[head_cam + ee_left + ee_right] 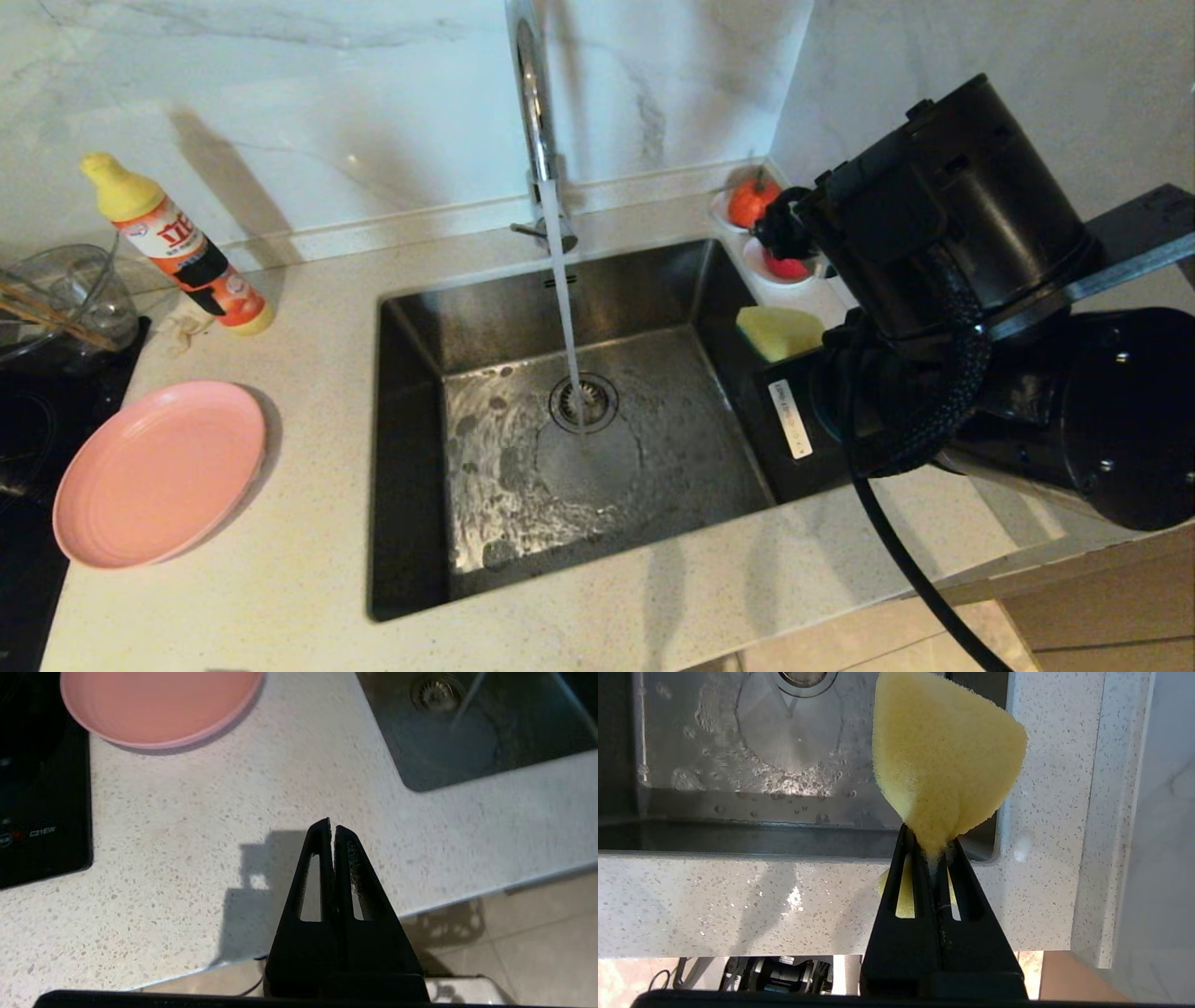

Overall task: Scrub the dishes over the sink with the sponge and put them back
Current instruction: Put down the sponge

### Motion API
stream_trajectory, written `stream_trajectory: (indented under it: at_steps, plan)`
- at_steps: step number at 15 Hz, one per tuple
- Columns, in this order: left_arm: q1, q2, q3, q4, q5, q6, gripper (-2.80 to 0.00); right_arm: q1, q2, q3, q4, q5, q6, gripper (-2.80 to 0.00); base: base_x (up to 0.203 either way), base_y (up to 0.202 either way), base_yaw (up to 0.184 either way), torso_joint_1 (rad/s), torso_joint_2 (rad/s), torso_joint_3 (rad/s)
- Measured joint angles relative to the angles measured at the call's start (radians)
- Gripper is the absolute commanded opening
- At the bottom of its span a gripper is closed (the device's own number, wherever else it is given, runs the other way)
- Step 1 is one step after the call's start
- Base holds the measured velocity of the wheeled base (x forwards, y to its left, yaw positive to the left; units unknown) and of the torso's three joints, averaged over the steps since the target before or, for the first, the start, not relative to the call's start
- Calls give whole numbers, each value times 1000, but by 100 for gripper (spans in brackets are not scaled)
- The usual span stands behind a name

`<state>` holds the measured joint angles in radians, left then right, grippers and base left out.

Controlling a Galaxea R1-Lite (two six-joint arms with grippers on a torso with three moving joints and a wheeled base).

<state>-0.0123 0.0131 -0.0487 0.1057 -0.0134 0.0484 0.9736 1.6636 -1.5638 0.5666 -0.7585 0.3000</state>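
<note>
Right gripper (933,851): clamped hard on the sponge (943,760), which is squashed at the pinch and fans out past the tips. It's held at the right edge of the sink (411,467), probably so any drips land in the basin.
Left gripper (332,828): fingers pressed together, nothing held. It's seen only in the left wrist view, moving over the bare countertop (187,858) near the front edge.
Pink plate (159,471): set flat on the counter left of the sink, partly over the black cooktop (23,439). Looks like it's been put back, though that's a guess.
Faucet (534,103): water is left running straight onto the drain (583,403), handy for rinsing.
Chopsticks (51,322): resting in the glass bowl (61,299) at far left.
Teal bowl: not clearly seen anywhere, possibly hidden behind the right arm.
Soap bottle (177,247): kept upright by the back wall, out of the way.
</note>
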Motion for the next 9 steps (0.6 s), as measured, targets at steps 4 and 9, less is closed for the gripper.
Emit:
stream_trajectory:
  at_steps: [4, 9]
  plan:
    - [-1, -15, 14, -29, 2, -4, -280, 0, -9, 23, -1, -1, -5, -280, 0, 0, 0, 0, 0, 0]
    - [-1, -16, 24, -60, 10, -41, -280, -7, -39, 93, 1, -79, -32, -280, 0, 0, 0, 0, 0, 0]
